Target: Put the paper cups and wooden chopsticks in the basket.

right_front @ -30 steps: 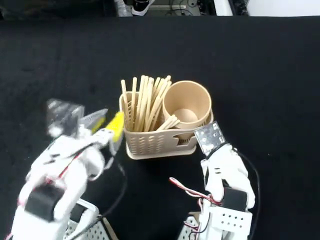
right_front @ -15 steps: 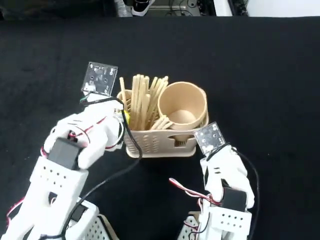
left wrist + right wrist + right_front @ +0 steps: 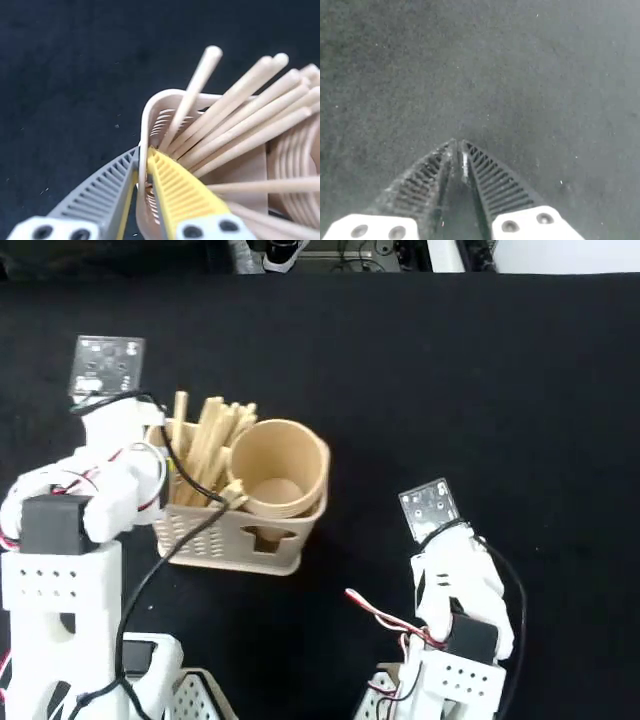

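Note:
A beige slotted basket (image 3: 232,540) stands left of the table's middle, tilted a little. It holds several wooden chopsticks (image 3: 205,440) leaning upright and a stack of paper cups (image 3: 277,468). My left gripper (image 3: 142,155) is shut on the basket's wall (image 3: 145,120), grey finger outside, yellow finger (image 3: 172,187) inside beside the chopsticks (image 3: 240,115). The left arm (image 3: 95,490) stands at the basket's left end. My right gripper (image 3: 456,145) is shut with nothing in it, low over the black cloth, near the right arm (image 3: 455,585) at the front right.
Black cloth (image 3: 480,390) covers the table. The back and right of the table hold nothing. Cables and gear (image 3: 330,255) lie beyond the far edge.
The left arm swung to the basket, closed on its wall and dragged it leftward with the cups and chopsticks inside. The right arm stayed nearly still.

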Controlling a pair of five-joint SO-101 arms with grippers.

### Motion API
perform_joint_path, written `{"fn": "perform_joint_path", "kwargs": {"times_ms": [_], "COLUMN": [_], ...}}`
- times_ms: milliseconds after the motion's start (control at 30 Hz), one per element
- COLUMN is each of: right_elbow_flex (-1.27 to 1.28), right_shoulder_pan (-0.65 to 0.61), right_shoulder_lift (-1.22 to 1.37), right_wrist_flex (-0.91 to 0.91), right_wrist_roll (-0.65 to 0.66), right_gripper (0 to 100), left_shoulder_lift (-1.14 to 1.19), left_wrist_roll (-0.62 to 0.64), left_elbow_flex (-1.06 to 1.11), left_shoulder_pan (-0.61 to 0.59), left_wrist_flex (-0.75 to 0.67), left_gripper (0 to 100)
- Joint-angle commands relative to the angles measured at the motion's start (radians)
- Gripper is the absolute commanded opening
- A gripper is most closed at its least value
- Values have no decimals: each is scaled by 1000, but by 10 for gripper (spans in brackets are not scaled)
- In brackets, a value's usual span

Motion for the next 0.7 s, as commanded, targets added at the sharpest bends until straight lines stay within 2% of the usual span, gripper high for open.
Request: {"fn": "perform_joint_path", "kwargs": {"times_ms": [0, 133, 267, 367, 467, 567, 667], "right_elbow_flex": [-2, -2, -2, -2, -2, -2, -2], "right_shoulder_pan": [12, 14, 14, 12, 9, 9, 8], "right_shoulder_lift": [-48, -48, -48, -48, -48, -48, -48], "right_wrist_flex": [-23, -23, -23, -23, -23, -21, -20], "right_wrist_roll": [-2, -2, -2, -2, -2, -2, -2], "right_gripper": [12, 12, 12, 12, 12, 12, 12], "left_shoulder_lift": [-3, 15, 61, 68, 18, -78, -227], "left_wrist_roll": [-18, -18, -18, -20, -29, -135, -184], "left_elbow_flex": [-76, -59, 36, 61, 51, 53, 50], "left_shoulder_pan": [-90, -226, -311, -309, -265, -186, -139], "left_wrist_flex": [-3, -49, -183, -186, -120, -54, -23], "left_gripper": [30, 30, 34, 61, 190, 287, 302]}}
